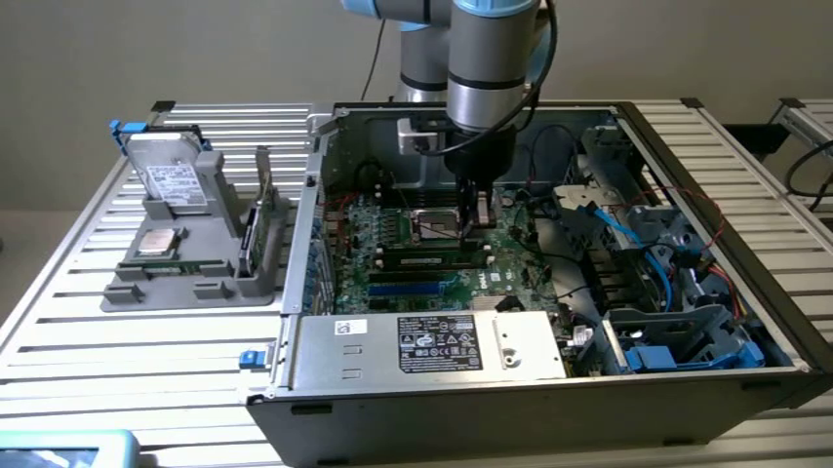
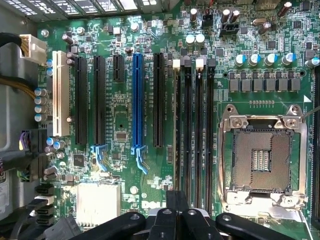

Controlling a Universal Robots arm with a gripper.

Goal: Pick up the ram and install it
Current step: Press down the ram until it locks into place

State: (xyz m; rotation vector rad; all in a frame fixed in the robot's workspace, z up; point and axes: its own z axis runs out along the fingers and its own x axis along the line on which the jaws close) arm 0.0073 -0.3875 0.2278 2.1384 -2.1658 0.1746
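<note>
My gripper [image 1: 475,210] hovered with fingers closed together and empty over the motherboard [image 1: 404,255] beside its CPU socket [image 2: 262,160].

We see the arm [image 1: 493,58] descending near-vertically from the upper edge of the exterior view, its grey cylindrical links joined by a light blue collar. A black cable runs alongside the lower link. Below the wrist, the dark gripper [image 1: 474,216] points straight down, its body narrowing toward the tips. We read its fingers as closed together, with no gap between them. In the wrist view, the gripper [image 2: 177,216] appears as a black assembly: two angled linkage bars with round pivot screws flank a pair of central fingers [image 2: 172,202] pressed side by side. We can make out nothing held between them.
</note>
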